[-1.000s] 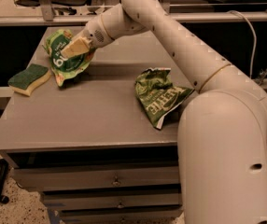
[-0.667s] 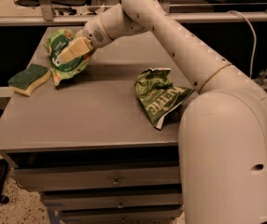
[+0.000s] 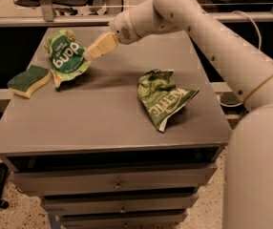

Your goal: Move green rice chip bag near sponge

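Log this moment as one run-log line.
gripper: at right edge of green rice chip bag | bag: beside sponge, far left | darker green bag: right of centre

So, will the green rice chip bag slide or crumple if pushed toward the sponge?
Probably floppy: the green rice chip bag looks creased, so it may buckle rather than slide whole. Likely light, being a thin puffed pouch. The gripper at its right edge could tip it toward the sponge.

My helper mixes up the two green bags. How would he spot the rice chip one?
On the grey table, look far left, next to the sponge. The chip bag lies there, the claw at its right edge. Unlike the darker bag, it reads "dang" in white.
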Motion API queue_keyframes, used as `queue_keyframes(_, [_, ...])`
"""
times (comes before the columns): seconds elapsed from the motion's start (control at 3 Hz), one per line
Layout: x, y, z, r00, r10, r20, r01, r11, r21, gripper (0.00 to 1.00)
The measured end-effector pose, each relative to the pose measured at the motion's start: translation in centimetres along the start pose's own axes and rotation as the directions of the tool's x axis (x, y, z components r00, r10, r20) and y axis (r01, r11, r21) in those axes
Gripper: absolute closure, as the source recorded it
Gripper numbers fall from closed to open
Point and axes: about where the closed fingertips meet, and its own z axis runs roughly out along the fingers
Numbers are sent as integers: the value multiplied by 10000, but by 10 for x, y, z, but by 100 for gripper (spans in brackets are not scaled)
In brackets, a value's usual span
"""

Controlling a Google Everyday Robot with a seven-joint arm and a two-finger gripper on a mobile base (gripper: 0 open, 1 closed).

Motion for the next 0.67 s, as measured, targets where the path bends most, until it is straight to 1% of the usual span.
queue_keyframes(0.33, [22,-30,-61,9992,90,377,-145,9891,1469,0])
queue_keyframes(0.67, [28,-36,-72,9989,176,424,-245,9851,1700,0])
